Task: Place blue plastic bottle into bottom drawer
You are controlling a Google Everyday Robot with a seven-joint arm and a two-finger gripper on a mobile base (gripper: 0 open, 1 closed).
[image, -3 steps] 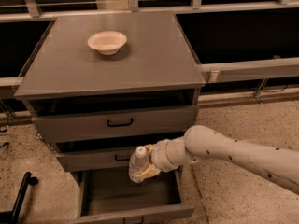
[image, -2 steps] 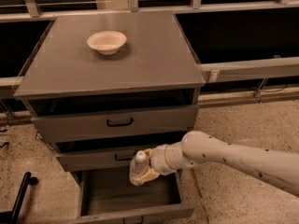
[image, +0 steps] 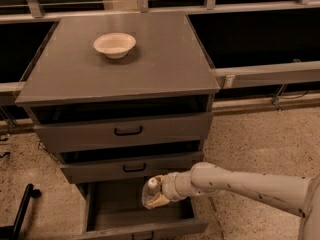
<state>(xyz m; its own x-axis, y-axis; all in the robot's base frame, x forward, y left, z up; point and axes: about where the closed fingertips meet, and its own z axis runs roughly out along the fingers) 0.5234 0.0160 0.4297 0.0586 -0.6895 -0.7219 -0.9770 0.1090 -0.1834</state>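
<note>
The plastic bottle [image: 150, 192] is clear with a white cap and is held roughly upright in my gripper [image: 156, 193]. The gripper is shut on the bottle's body, at the end of my white arm [image: 240, 184] that reaches in from the right. Bottle and gripper hang over the open bottom drawer [image: 137, 215], a grey tray pulled out at the cabinet's foot, just below the middle drawer's front. The drawer floor shows bare around the bottle.
The grey cabinet [image: 120, 69] has two upper drawers with black handles, top [image: 128, 131] and middle [image: 134, 168], both slightly ajar. A cream bowl [image: 114, 44] sits on the cabinet top. A black bar [image: 22, 209] stands at lower left on speckled floor.
The arm has lowered and pulled slightly left, bringing the bottle down from in front of the middle drawer toward the open bottom drawer.
</note>
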